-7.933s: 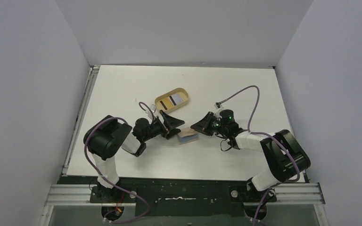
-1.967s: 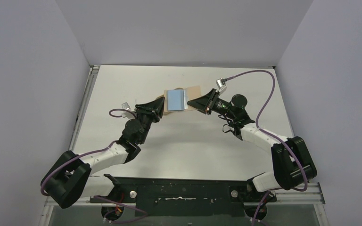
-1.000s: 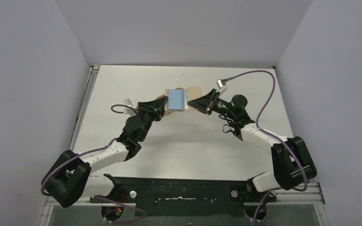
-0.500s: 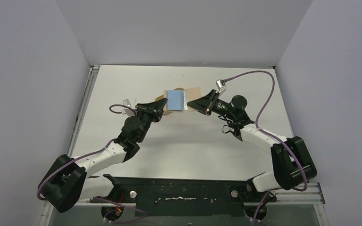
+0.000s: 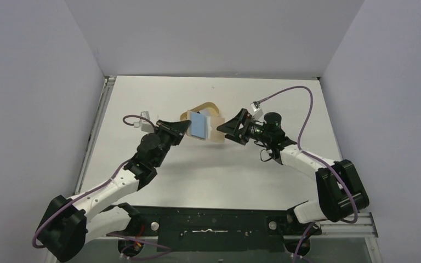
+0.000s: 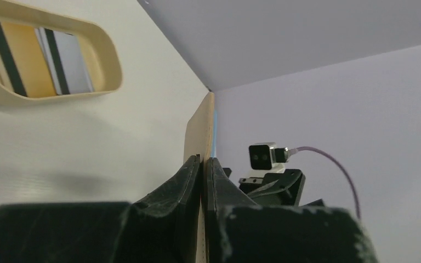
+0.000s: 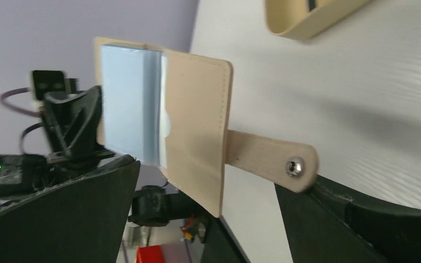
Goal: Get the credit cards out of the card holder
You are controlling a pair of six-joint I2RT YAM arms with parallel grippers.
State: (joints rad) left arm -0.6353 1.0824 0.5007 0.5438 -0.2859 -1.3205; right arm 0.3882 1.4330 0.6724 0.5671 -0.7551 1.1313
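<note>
Left pincer [image 6: 203,160] clamped on edge of open holder [image 7: 194,126], held upright. Right pincer [image 5: 226,129] apart, facing holder. Striped cards [image 6: 60,55] lie in tray [image 6: 107,68] on worktop [image 5: 263,98].

The wallet [image 5: 199,126] is tan outside and light blue inside, and its tab [image 7: 268,156] is the same tan with a small silvery stud [image 7: 293,166]. The tray [image 6: 107,66] has a pale cream rim and a warmer yellow floor, and the cards [image 6: 68,55] in it are golden yellow and whitish grey with black stripes. The left gripper [image 5: 186,125] and right gripper [image 5: 226,130] are black. The arms [image 5: 293,156] are white and black, with purple cables [image 5: 311,104]. The table [image 5: 219,175] is white and the walls [image 5: 214,33] are pale lilac-grey.
</note>
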